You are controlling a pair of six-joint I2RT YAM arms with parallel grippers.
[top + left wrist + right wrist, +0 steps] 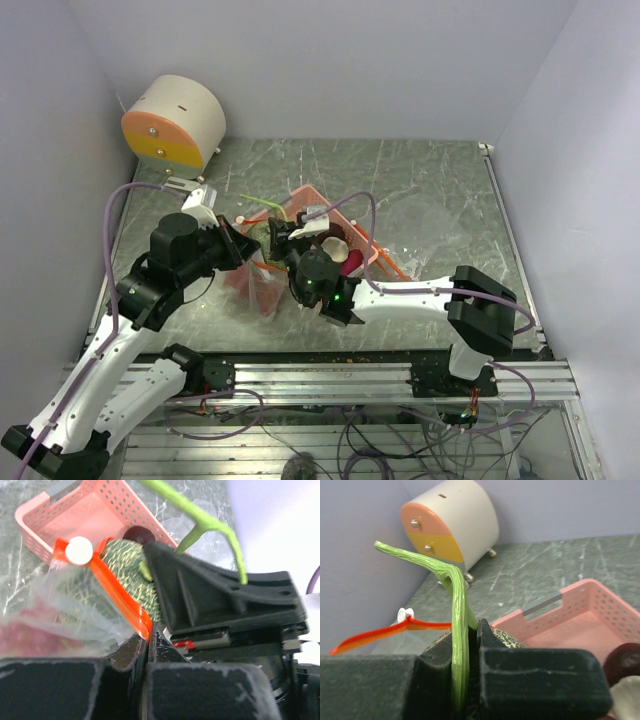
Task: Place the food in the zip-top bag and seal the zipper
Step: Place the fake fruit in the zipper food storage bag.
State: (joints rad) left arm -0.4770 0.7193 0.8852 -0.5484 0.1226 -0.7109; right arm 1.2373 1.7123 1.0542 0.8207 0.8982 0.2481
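Observation:
My left gripper (pixel 149 630) is shut on the orange-red zipper (pixel 117 595) of the clear zip-top bag (pixel 60 600), below its white slider (pixel 79 550). My right gripper (pixel 472 630) is shut on the long green stem (pixel 457 605) of a green netted melon-like piece (pixel 125 565). It holds that piece at the bag's mouth, partly behind the plastic. Reddish food (pixel 20 630) shows inside the bag. In the top view both grippers, left (pixel 240 245) and right (pixel 283 235), meet beside the pink basket (pixel 320 200). A dark purple piece (pixel 622 660) and a whitish bulb (pixel 627 695) lie in the basket.
A round white drum with an orange and pink face (pixel 175 125) stands at the back left on small legs. The bag (pixel 255 285) hangs above the grey marbled table in front of the basket. White walls close in the left, back and right sides.

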